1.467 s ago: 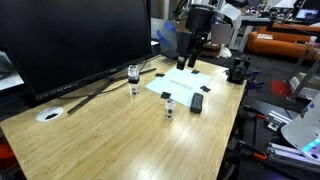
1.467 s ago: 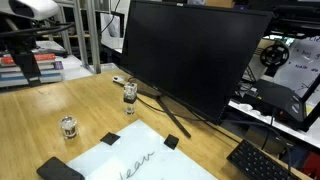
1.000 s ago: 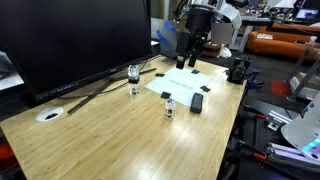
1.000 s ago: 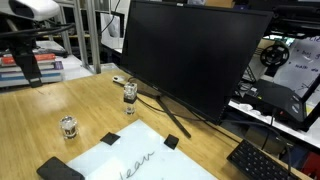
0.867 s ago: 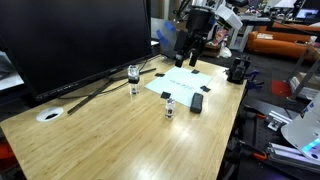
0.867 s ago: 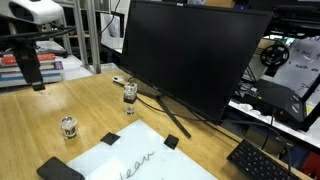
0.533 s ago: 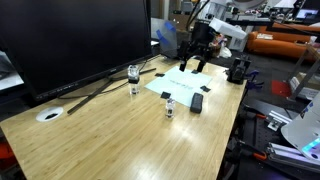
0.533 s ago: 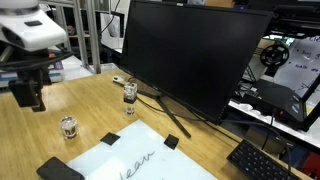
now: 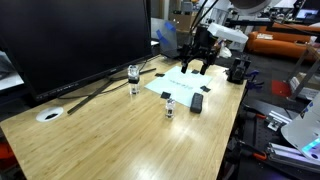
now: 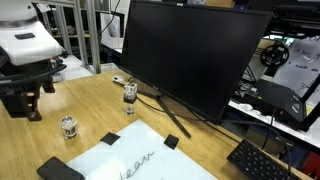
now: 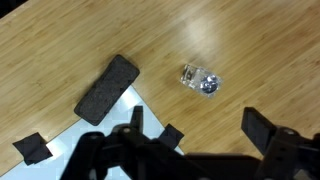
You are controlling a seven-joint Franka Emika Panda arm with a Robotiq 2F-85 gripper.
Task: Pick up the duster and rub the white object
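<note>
Reaching step, by the look of things — nothing picked up yet. Gripper (image 11: 200,128) spread wide and empty, plain enough in the wrist view, hanging above the wooden surface (image 9: 120,140) toward the end where the arm stands. Directly under that camera, the duster (image 11: 107,88): a black oblong block lying flat on the wood, just off one corner of the white sheet (image 11: 100,115), touched by nothing. Same story in both exterior views, with the duster (image 9: 197,103) close to a long edge of the surface and the gripper well apart from it, higher up and off to one side. Dark writing on the sheet (image 10: 150,158), and black corner pieces (image 10: 171,142) pinning it down. A small glass jar (image 11: 200,80) near the duster, on bare wood.

Next, probably: shift over the duster, turn the wrist so the fingers straddle its narrow width, come straight down and close. Worth minding the jar — near enough to be clipped by a wide finger on the descent. After that, carry the block onto the sheet and rub across the writing.
</note>
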